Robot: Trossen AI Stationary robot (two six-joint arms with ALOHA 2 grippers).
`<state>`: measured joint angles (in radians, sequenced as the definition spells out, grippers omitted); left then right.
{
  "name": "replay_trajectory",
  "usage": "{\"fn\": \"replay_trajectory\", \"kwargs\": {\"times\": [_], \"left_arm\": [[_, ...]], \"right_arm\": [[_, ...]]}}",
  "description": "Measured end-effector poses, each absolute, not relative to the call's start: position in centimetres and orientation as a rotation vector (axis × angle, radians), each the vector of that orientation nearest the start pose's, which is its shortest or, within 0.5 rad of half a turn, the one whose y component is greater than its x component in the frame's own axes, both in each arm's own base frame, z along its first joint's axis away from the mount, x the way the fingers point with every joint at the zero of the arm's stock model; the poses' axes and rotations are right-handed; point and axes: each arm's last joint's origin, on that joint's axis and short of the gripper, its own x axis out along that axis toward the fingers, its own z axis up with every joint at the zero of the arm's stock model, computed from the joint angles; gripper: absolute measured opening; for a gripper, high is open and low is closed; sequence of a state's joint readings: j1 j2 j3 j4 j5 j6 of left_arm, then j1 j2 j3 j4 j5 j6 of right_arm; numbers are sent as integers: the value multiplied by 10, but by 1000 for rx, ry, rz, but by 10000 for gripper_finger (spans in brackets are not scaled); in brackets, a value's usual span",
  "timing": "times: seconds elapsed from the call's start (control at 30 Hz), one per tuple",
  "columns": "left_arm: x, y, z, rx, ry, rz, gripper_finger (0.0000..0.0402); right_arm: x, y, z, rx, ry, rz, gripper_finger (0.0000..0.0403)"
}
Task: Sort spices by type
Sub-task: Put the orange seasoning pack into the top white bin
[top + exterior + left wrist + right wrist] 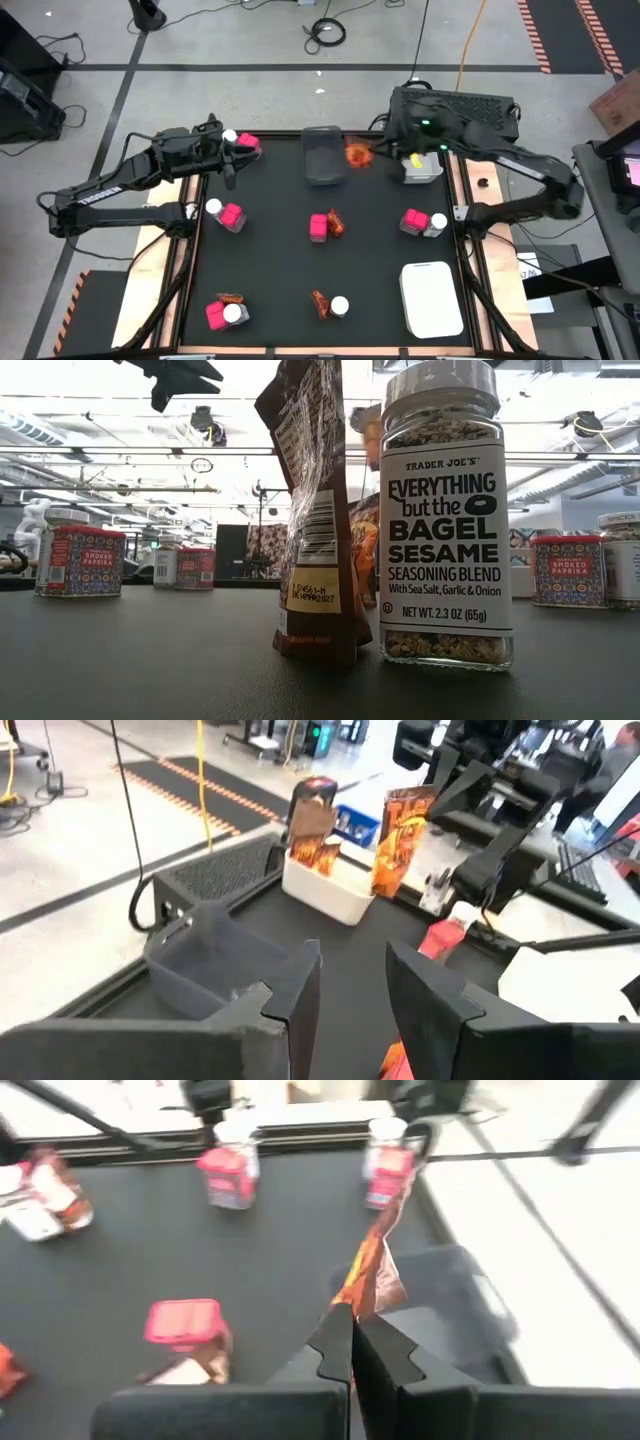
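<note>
My right gripper (352,1342) is pressed shut on the top edge of an orange-red crinkly sachet (372,1275), which hangs in the air at about one o'clock of the table, between the dark grey plastic tray (323,155) and the small white rectangular bin (421,166). I judge this as the carrying step. Next I must bring the sachet over the white bin, where other sachets already stand, and only then open. My left gripper (350,982) waits at eleven o'clock, partly open, holding nothing.
</note>
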<state>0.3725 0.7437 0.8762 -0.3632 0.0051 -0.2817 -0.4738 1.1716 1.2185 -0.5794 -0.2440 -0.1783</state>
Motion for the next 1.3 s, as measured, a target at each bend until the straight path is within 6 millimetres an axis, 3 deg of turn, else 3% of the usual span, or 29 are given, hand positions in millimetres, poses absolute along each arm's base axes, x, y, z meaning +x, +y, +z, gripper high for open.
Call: {"fn": "replay_trajectory", "kwargs": {"times": [0.1,0.3,0.5,0.73,1.07,1.3], "left_arm": [[145,56,352,-322,179,396,119],[155,60,345,-325,222,399,119],[165,64,340,-350,249,383,119],[174,67,334,-372,286,390,119],[175,68,333,-374,292,391,119],[179,69,334,-369,267,387,119]], "right_arm": [[196,-100,367,-10,505,-254,0],[170,-107,333,26,579,-340,0],[161,-114,320,-11,619,-397,0],[149,-126,319,-61,706,-647,0],[130,-134,308,-13,848,-693,0],[120,-145,275,55,887,-768,0]]}}
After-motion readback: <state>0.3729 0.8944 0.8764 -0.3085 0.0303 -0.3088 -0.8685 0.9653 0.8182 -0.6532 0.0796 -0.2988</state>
